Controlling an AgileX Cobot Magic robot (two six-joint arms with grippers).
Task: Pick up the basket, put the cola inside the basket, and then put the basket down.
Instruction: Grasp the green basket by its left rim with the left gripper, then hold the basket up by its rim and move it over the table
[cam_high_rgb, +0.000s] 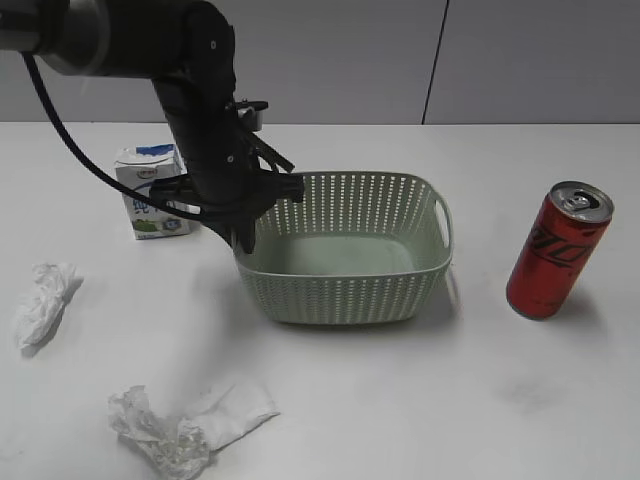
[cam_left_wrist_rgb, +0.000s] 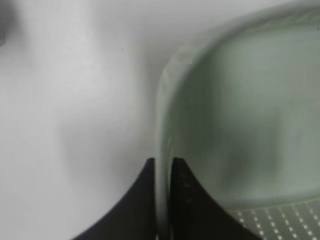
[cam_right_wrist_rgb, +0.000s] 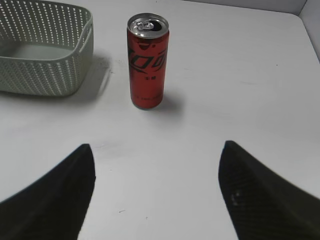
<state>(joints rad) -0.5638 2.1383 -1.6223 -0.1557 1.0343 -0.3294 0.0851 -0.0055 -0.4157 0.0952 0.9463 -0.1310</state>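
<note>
The pale sage-green basket (cam_high_rgb: 345, 285) stands in the middle of the white table. My left gripper (cam_high_rgb: 243, 240) is shut on the basket's left rim; in the left wrist view the fingers (cam_left_wrist_rgb: 162, 161) pinch the thin wall (cam_left_wrist_rgb: 167, 115) from both sides. The basket is empty inside. The red cola can (cam_high_rgb: 556, 252) stands upright to the right of the basket. In the right wrist view the cola (cam_right_wrist_rgb: 147, 62) stands ahead of my right gripper (cam_right_wrist_rgb: 156, 152), which is open and empty, with the basket (cam_right_wrist_rgb: 47, 75) at the upper left. The right gripper is out of the exterior view.
A white-and-blue milk carton (cam_high_rgb: 150, 190) stands behind the left arm. One crumpled white tissue (cam_high_rgb: 45, 300) lies at the left edge, another (cam_high_rgb: 185, 425) at the front left. The grey wall runs behind the table.
</note>
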